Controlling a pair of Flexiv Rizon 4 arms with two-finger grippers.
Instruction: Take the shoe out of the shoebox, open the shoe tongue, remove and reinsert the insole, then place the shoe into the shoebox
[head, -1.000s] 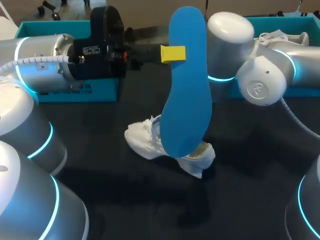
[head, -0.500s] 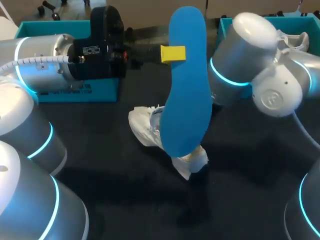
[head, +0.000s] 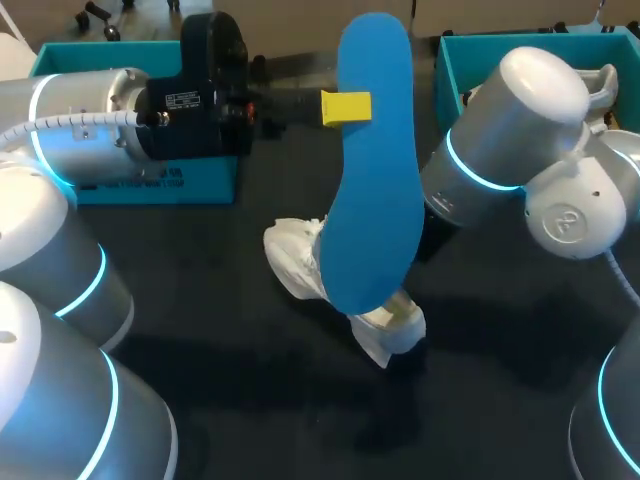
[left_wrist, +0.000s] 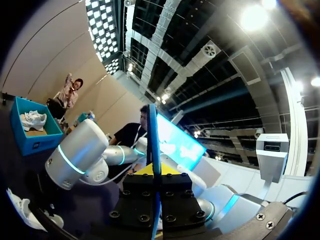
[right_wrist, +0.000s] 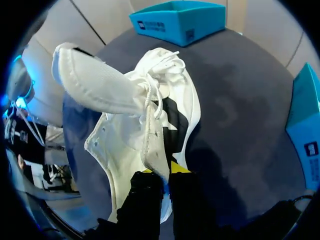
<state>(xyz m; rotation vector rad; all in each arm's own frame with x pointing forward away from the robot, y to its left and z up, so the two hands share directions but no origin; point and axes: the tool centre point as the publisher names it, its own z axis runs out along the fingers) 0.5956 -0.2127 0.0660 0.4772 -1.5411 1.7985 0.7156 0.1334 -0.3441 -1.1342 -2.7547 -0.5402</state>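
My left gripper is shut on the edge of the blue insole and holds it upright above the table's middle. In the left wrist view the insole shows edge-on between the fingers of that gripper. Behind the insole, the white shoe lies on the dark table. My right gripper is shut on the side wall of the shoe, whose tongue sticks up and out. In the head view the insole hides the right gripper. The teal shoebox stands at the back left.
A second teal box at the back right holds another white shoe. My right arm crosses in front of that box. Dark table lies bare in front of the shoe.
My right arm has swung to the right and towards the front. The shoe in its grip has turned and shifted a little. The left arm and the insole have kept still.
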